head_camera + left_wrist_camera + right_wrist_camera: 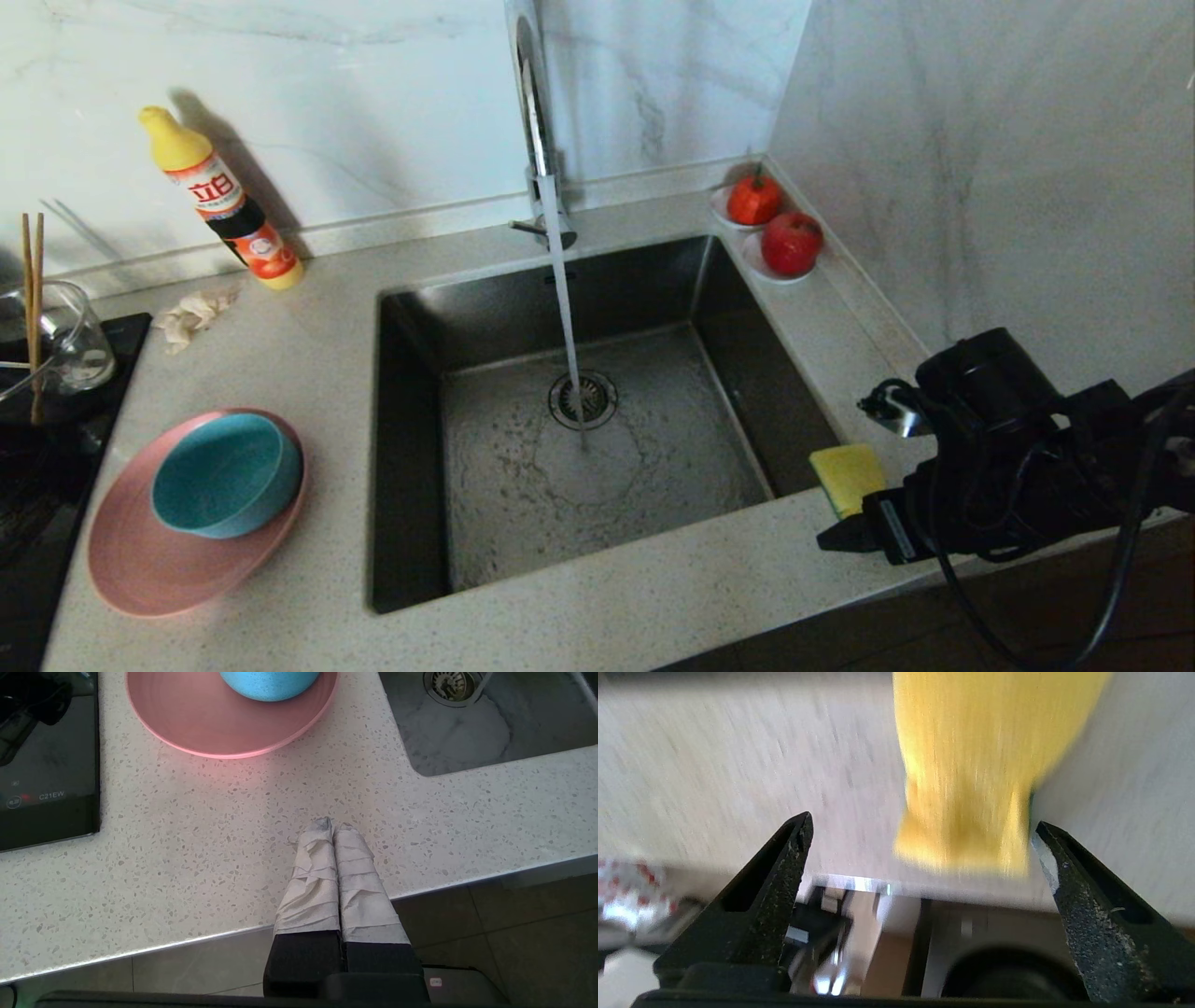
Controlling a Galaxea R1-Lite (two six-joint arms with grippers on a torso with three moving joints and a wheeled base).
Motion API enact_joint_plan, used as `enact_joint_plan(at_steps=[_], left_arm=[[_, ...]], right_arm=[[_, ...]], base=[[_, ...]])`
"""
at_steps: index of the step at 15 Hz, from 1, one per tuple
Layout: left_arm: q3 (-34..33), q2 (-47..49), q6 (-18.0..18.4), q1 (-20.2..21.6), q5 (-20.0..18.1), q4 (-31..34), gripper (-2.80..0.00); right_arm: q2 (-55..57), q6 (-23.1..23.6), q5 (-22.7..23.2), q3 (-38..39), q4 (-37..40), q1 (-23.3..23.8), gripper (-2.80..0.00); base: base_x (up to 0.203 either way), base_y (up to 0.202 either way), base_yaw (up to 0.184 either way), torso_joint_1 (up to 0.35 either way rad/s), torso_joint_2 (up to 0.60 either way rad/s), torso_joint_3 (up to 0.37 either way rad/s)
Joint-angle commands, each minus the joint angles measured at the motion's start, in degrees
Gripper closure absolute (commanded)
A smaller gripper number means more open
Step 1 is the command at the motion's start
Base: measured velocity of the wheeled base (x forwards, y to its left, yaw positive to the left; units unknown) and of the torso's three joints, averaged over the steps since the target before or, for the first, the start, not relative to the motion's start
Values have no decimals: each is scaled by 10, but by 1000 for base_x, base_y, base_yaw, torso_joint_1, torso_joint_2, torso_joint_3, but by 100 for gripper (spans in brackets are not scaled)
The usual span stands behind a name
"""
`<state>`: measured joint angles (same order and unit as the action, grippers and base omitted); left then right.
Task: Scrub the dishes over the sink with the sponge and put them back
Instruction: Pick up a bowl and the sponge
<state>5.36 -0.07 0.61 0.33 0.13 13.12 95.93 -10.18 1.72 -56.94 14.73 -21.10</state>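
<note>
The yellow sponge (845,476) lies on the counter at the sink's near right corner. My right gripper (854,532) hangs just in front of it at the counter's edge. In the right wrist view that gripper (922,820) is open and the sponge (971,765) lies beyond its tips, apart from both. The teal bowl (224,476) sits in the pink plate (140,569) left of the steel sink (411,420). Brown chopsticks (33,308) stand in a glass jug. Water runs from the tap (537,121). My left gripper (334,823) is shut over the counter's front edge, near the plate (210,723).
A detergent bottle (224,201) leans on the back wall, with a crumpled rag (191,313) near it. The glass jug (65,336) stands on a black hob (56,485) at the far left. Two saucers with red fruit (792,245) sit in the back right corner beside the side wall.
</note>
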Motion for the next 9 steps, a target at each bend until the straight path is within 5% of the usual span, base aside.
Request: enact_joint_plan(at_steps=[1, 9], left_arm=[[0, 0, 0, 0, 0, 1, 0], [0, 0, 0, 0, 0, 1, 0]], right_arm=[[4, 3, -1, 3, -22, 0, -280], [-10, 18, -21, -7, -9, -11, -280]], base=[[0, 0, 0, 0, 0, 0], [0, 0, 0, 0, 0, 0]])
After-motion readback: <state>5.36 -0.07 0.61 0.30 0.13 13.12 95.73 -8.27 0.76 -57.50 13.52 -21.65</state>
